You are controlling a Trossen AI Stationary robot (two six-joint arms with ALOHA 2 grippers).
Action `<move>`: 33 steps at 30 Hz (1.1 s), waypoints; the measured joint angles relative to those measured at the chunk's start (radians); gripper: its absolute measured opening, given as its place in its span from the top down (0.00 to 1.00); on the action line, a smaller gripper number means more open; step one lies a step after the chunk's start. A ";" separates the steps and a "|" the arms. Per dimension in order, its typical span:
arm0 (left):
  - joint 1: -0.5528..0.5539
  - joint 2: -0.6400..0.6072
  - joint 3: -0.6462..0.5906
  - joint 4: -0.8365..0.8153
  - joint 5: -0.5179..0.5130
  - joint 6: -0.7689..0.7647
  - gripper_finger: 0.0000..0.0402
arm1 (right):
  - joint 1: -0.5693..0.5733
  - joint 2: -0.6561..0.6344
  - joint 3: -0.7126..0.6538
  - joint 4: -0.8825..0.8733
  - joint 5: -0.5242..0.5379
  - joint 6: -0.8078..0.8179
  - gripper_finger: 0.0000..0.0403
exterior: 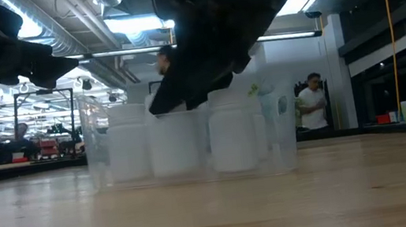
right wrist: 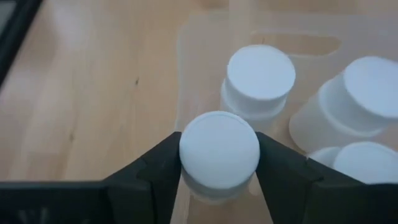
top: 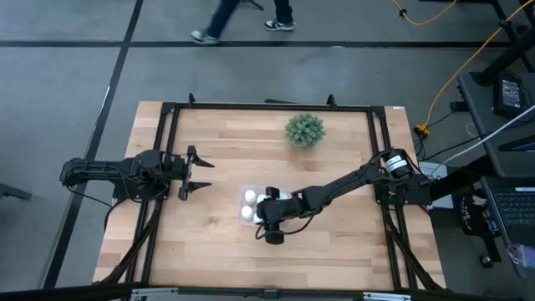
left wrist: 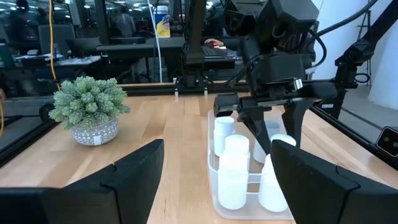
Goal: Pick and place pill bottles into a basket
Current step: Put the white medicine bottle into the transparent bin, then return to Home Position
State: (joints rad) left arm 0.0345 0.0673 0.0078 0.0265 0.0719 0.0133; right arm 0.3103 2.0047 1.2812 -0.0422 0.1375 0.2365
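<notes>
Wood table (top: pixel 334 209) carries the basket (left wrist: pixel 214 158) near centre, several bottles (left wrist: pixel 224 134) standing inside. Right gripper (right wrist: pixel 219 163) sits over its near corner, fingers closed on one bottle's (right wrist: pixel 219 149) cap, not yet released. Left gripper (top: pixel 201 175) waits well apart, fingers spread, empty. Task looks nearly complete.

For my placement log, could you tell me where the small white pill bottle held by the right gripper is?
In the right wrist view, the small white pill bottle sits between the right gripper fingers, over the clear plastic tray edge, beside other white bottles.
</notes>
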 joint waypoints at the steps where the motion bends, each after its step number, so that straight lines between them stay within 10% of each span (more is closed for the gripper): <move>1: 0.000 0.000 0.000 0.000 0.000 0.000 0.28 | 0.000 0.000 0.000 0.011 0.000 0.007 0.53; 17: 0.000 0.000 0.000 0.000 0.000 0.000 0.28 | 0.001 -0.005 0.129 -0.076 0.000 -0.060 0.52; 33: 0.000 0.000 0.000 0.000 0.000 0.000 0.28 | 0.091 -0.045 0.638 -0.470 -0.042 -0.295 0.53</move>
State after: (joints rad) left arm 0.0345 0.0677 0.0081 0.0261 0.0719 0.0135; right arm 0.4016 1.9596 1.9188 -0.5121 0.0954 -0.0589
